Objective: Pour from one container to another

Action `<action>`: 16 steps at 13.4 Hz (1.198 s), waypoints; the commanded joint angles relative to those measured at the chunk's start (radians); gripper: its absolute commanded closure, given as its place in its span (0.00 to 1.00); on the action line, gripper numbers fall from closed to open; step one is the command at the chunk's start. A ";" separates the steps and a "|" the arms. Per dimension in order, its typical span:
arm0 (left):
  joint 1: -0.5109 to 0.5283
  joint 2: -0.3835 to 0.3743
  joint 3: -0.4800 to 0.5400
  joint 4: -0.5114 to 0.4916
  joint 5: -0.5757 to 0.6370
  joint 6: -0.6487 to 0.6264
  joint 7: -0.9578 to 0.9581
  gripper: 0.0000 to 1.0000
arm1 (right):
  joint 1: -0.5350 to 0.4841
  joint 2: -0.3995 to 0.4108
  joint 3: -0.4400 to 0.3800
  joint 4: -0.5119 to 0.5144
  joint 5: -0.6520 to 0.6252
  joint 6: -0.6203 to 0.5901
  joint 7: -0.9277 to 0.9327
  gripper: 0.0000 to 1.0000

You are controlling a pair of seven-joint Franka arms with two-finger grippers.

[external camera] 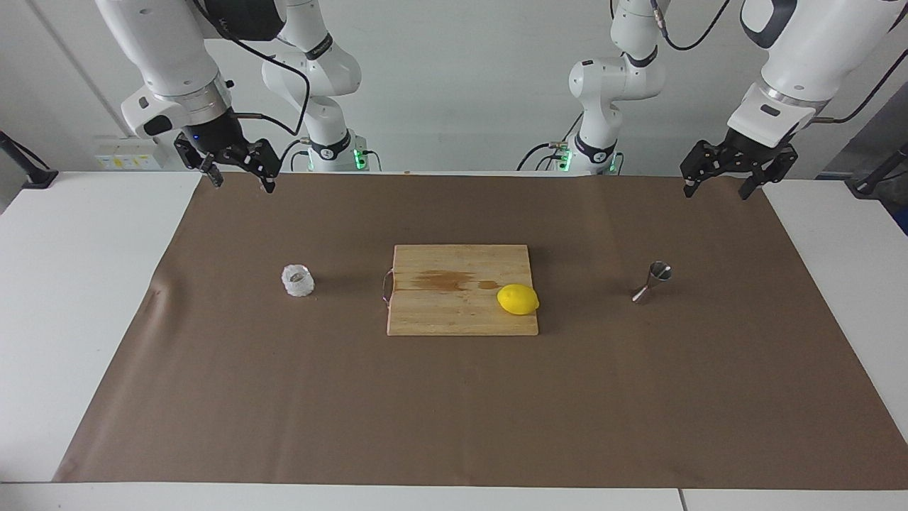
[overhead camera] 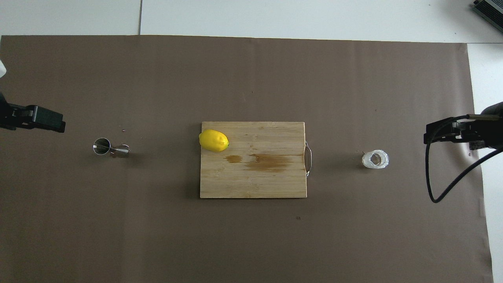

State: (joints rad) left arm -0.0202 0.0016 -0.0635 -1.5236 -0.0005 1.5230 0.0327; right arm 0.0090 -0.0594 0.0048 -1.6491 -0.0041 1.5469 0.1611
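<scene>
Left pincer [external camera: 731,186]: fingers spread wide, empty, raised over brown paper sheet [external camera: 454,397] at left arm's end of surface. Right pincer [external camera: 237,177]: spread wide, empty, raised at right arm's end. Faceted whitish cup [external camera: 298,279] upright on sheet toward right arm's end. Steel hourglass jigger [external camera: 652,282] upright toward left arm's end. Between them: wooden board [external camera: 454,312], stained, carrying lemon [external camera: 518,299].

Robotics lab: two arm bases [external camera: 454,152] bolted at white table [external camera: 78,298], bare wall.
</scene>
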 commanded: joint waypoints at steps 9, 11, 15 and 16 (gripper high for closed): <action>0.000 0.011 0.004 0.023 -0.010 -0.009 0.006 0.00 | -0.012 -0.023 0.007 -0.031 0.018 0.013 -0.048 0.00; 0.003 0.011 0.005 0.023 -0.010 -0.010 0.004 0.00 | -0.015 -0.023 0.007 -0.031 0.021 0.009 -0.049 0.00; 0.005 0.011 0.008 0.022 -0.012 -0.015 -0.003 0.00 | -0.015 -0.023 0.007 -0.031 0.021 0.009 -0.049 0.00; 0.008 0.011 0.010 0.019 -0.015 -0.023 -0.005 0.00 | -0.015 -0.023 0.007 -0.031 0.021 0.009 -0.049 0.00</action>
State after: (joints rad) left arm -0.0188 0.0017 -0.0582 -1.5227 -0.0014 1.5204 0.0321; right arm 0.0088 -0.0594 0.0057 -1.6516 -0.0041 1.5468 0.1357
